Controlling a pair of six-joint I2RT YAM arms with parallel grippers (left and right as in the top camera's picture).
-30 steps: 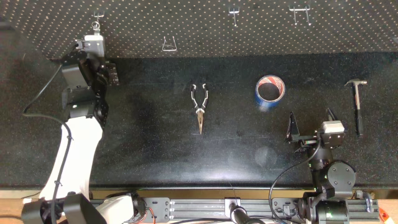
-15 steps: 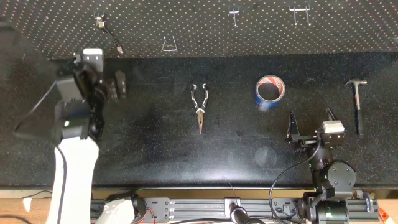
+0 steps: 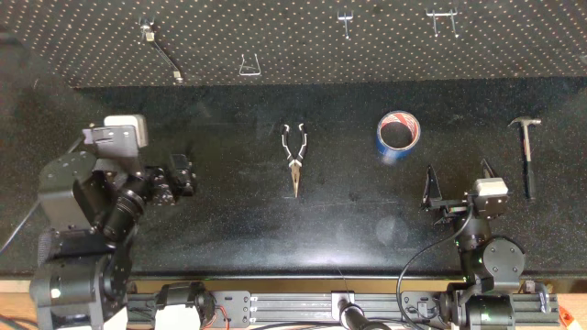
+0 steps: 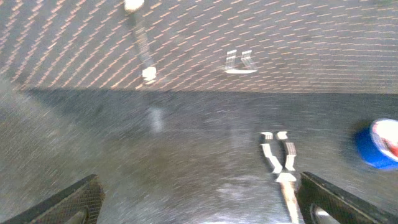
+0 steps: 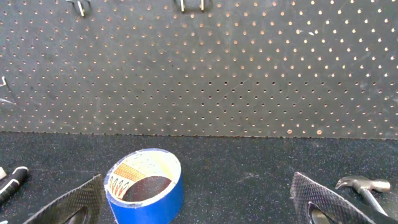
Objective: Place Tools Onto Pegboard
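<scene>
The pliers (image 3: 293,158) lie at the middle of the worktop (image 3: 229,215). Their long axis runs front to back, with the handles toward the pegboard (image 3: 275,32) and the nose toward the front edge. From your left gripper (image 3: 174,183) they lie off to the right and a little nearer the back edge. That gripper sits over the left part of the worktop, fingers spread wide with nothing between them. I judge it the nearer arm for the pliers. Given how they point, you would want the fingers closing across the handles, not along them.

The right gripper (image 3: 456,188) hangs toward the front right, likewise wide and empty. The blue tape roll (image 3: 399,134) rests just beyond it toward the back edge, opening upward. The hammer (image 3: 526,156) lies near the right edge, head to the back.

On the pegboard's left part a slim tool (image 3: 160,50) already hangs, and a wire hook (image 3: 249,66) to its right is bare.

The worktop is dark and somewhat glossy. The pliers sit well apart from the tape roll and from both grippers, so you have room to come down on them.
</scene>
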